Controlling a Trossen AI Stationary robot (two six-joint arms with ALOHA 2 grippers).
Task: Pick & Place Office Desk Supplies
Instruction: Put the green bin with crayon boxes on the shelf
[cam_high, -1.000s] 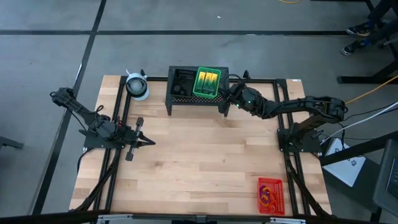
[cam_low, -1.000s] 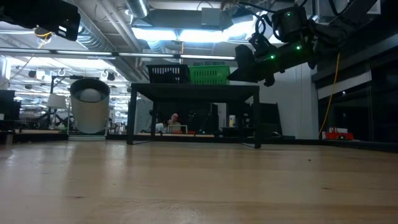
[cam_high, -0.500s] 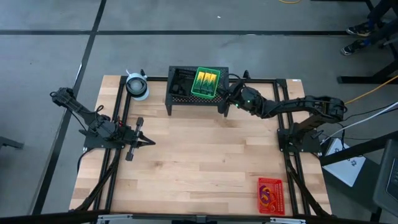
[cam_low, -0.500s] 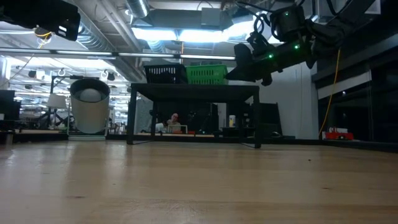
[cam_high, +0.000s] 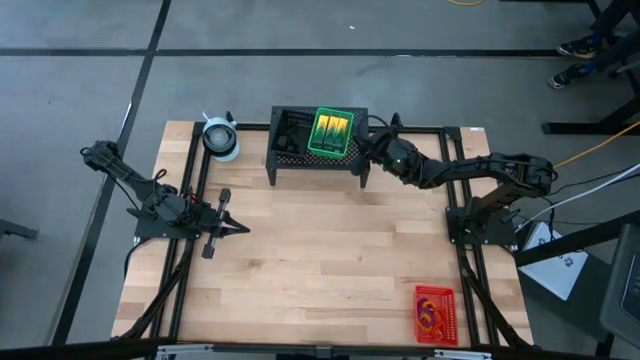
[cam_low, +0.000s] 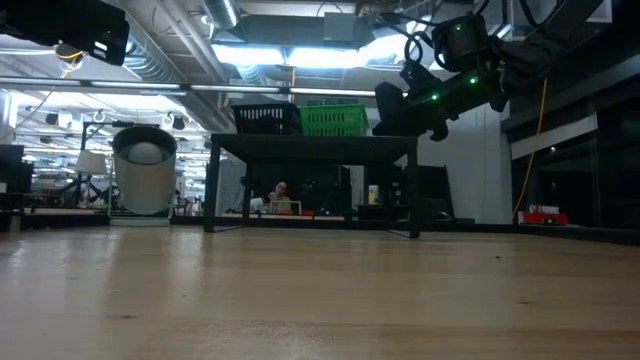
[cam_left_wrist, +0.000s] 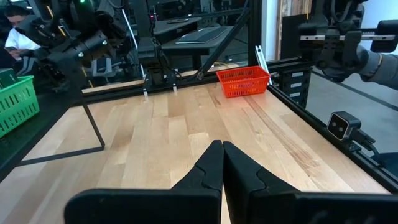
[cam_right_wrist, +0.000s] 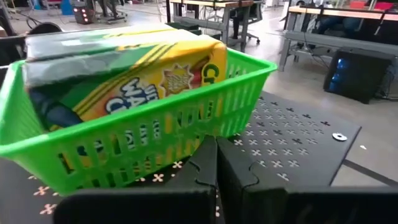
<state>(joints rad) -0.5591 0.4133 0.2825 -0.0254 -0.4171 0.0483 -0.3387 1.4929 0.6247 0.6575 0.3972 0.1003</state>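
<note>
Overhead view evenly lit, soft short shadows under arms on the pale desk (cam_high: 320, 260). Low view dim and backlit: ceiling strip lights (cam_low: 290, 55) blow out, stand and arm read as silhouettes, near desk surface blurred. Wrist views bright; green tray (cam_right_wrist: 124, 134) sharp, foreground tool fingers soft, background slightly defocused.

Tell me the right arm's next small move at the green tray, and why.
Probably a small further nudge toward the black tray: the right end effector, shut, is pressed against the green tray wall, which holds the crayon box on the mesh stand. The left end effector waits over the table.
</note>
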